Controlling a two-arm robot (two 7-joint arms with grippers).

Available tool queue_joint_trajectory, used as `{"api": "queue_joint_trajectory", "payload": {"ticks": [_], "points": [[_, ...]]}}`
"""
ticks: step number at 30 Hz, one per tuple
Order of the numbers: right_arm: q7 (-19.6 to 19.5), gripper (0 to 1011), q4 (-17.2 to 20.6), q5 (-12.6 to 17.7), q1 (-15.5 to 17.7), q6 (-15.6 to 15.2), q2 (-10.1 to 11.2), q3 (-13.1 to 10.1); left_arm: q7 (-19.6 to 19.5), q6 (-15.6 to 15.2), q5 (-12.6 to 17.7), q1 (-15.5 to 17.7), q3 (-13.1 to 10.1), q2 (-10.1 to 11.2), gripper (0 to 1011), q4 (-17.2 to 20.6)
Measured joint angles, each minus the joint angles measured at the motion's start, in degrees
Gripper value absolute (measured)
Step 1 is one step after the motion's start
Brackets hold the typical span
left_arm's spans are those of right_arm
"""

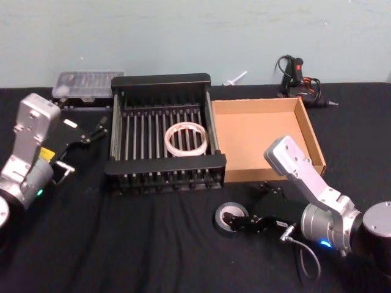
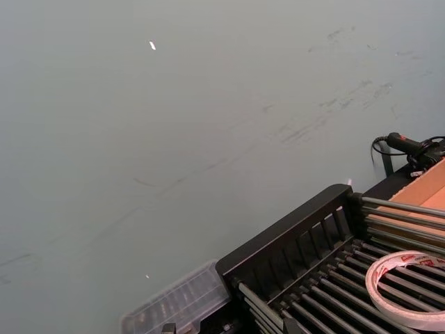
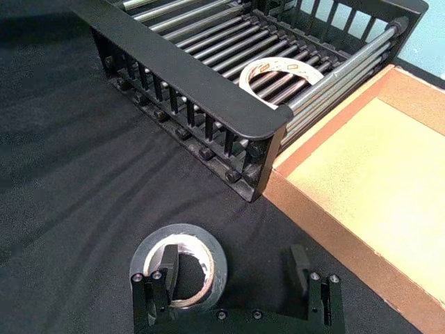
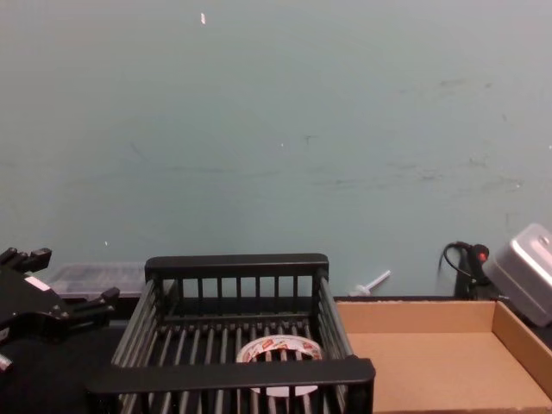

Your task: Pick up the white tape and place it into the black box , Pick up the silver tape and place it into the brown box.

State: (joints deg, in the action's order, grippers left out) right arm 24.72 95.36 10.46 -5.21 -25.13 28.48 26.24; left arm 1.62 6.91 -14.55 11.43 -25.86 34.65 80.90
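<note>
silver tape [image 1: 231, 215]: lying flat on black bench cloth [image 1: 153, 244], in front of the boxes, nearer the brown one. Not lifted.
right gripper [image 3: 236, 275]: low at the silver tape, fingers spread wide. One finger [image 3: 165, 268] sits inside the roll's core hole, other finger outside & apart from the roll. Nothing gripped yet.
white tape [image 1: 186, 138]: flat on the bar floor of the black box, right-of-centre. Red print on inner core visible in chest view [image 4: 278, 352].
black box [image 1: 162, 163]: on bench, mid-scene, slatted sides, thick rims. Right wall just beside the brown box.
brown box [image 1: 256, 177]: right of black box, walls low. Interior bare cardboard.
left gripper [image 1: 96, 129]: off to left of black box, above bench, apart from it. Fingers parted, holding nothing.
far edge of bench: clear plastic case [image 1: 85, 82] behind left arm; black glue gun w/ red part [image 1: 299, 76] behind brown box.
</note>
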Motion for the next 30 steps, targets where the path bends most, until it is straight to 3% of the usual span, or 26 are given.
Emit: {"api": "queue_joint_trajectory", "payload": {"ticks": [10, 13, 30], "points": [[0.0, 1002, 0.0, 0.1, 0.0, 0.0, 0.0, 0.0, 0.0, 0.0, 0.0, 0.0, 0.0, 0.0, 1001, 0.0], [0.0, 960, 0.0, 0.1, 0.0, 0.0, 0.1, -0.1, 0.0, 0.0, 0.0, 0.0, 0.0, 0.0, 1001, 0.0], [0.1, 476, 0.0, 0.2, 0.0, 0.0, 0.1, -0.1, 0.0, 0.0, 0.0, 0.0, 0.0, 0.0, 1001, 0.0]]}}
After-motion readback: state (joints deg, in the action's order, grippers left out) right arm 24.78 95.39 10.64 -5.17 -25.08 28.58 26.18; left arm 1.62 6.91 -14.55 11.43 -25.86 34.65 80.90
